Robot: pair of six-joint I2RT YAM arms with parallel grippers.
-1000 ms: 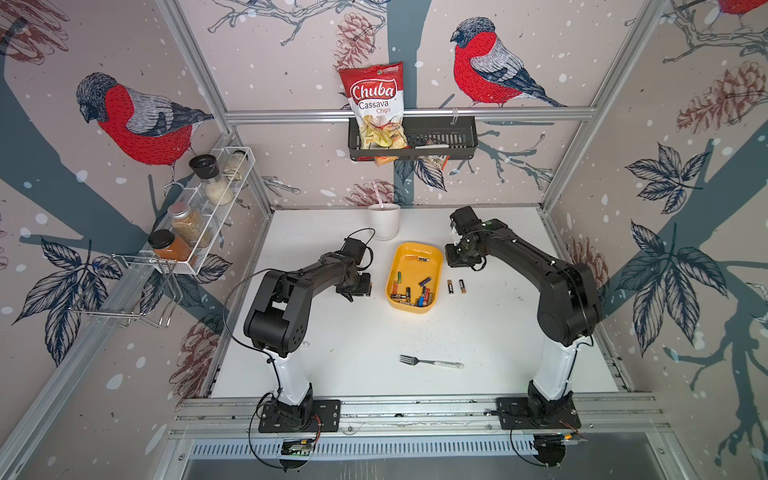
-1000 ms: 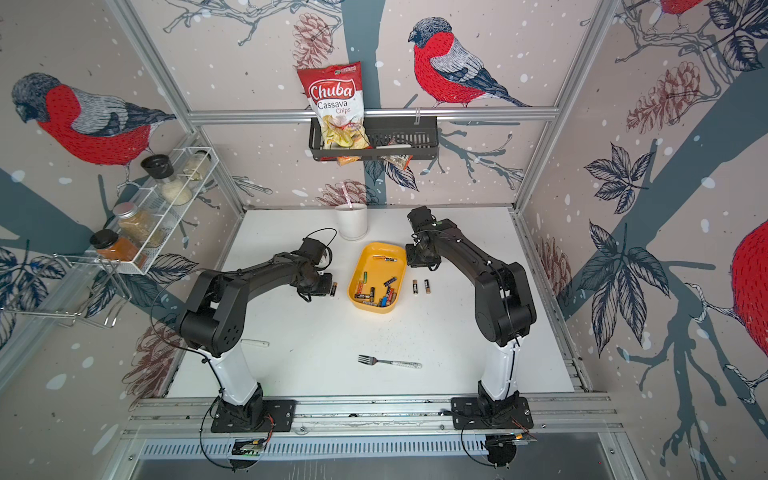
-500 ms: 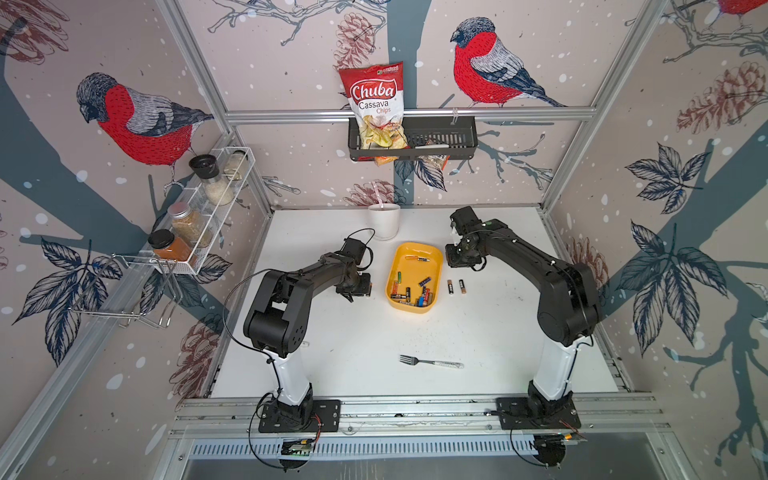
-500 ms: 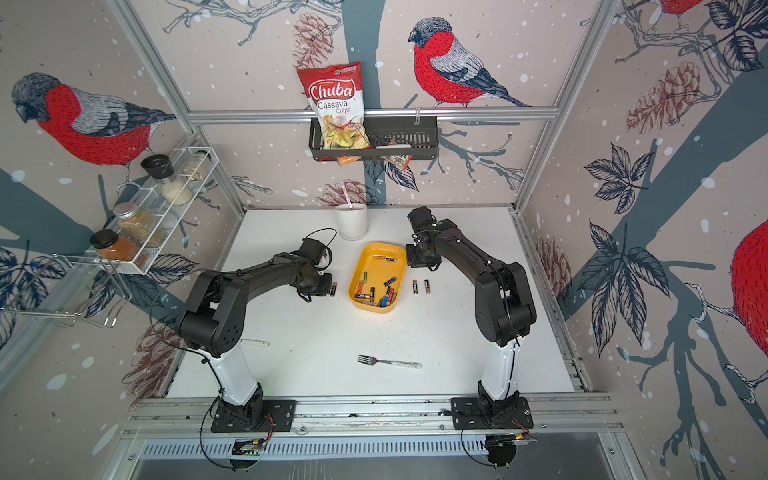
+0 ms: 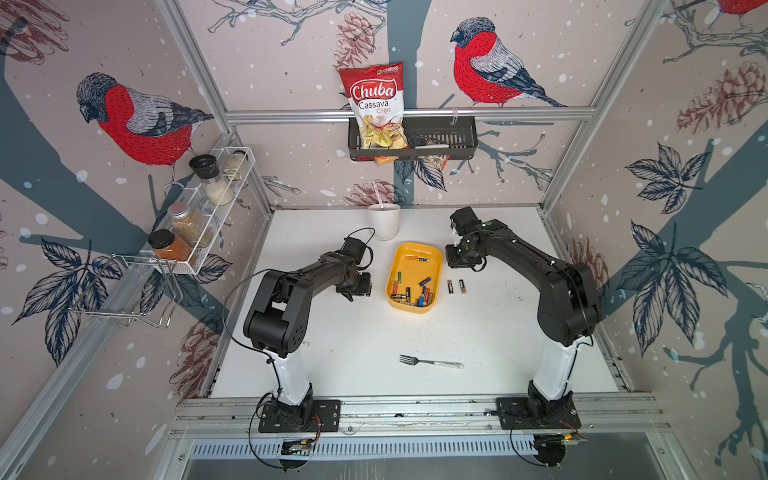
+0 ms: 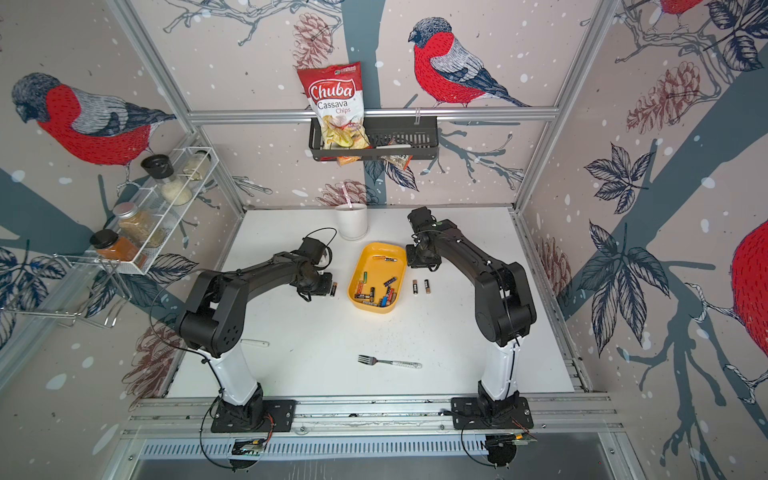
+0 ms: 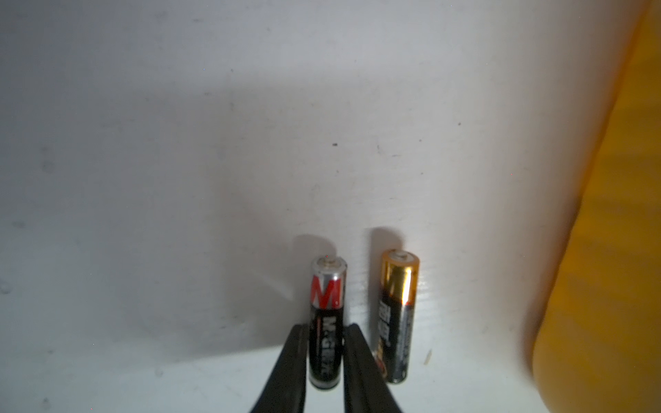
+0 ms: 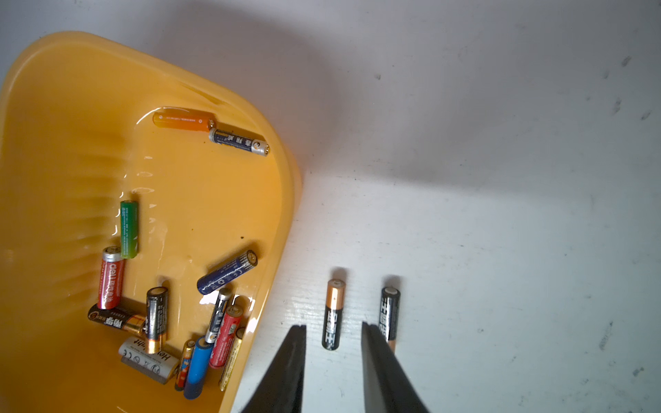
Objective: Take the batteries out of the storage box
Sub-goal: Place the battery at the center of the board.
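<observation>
We read "Chuba Cassava Chips" on the far red bag [image 5: 374, 104] and "deli" on a red battery [image 8: 110, 280] in the yellow box [image 8: 64, 125].

Saw glossy orange-yellow across the rounded plastic storage box [image 8: 71, 107]. Inside it, noted a green cylindrical battery [image 8: 129, 229], a red silver-capped battery [image 8: 111, 277] and a dark blue battery [image 8: 227, 272]. Beside it, found a black-and-copper battery [image 8: 334, 314] on scuffed white tabletop [image 8: 500, 250].

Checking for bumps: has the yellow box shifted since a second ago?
No. In a top view the yellow box keeps the same spot relative to the fork and the white cup.
</observation>
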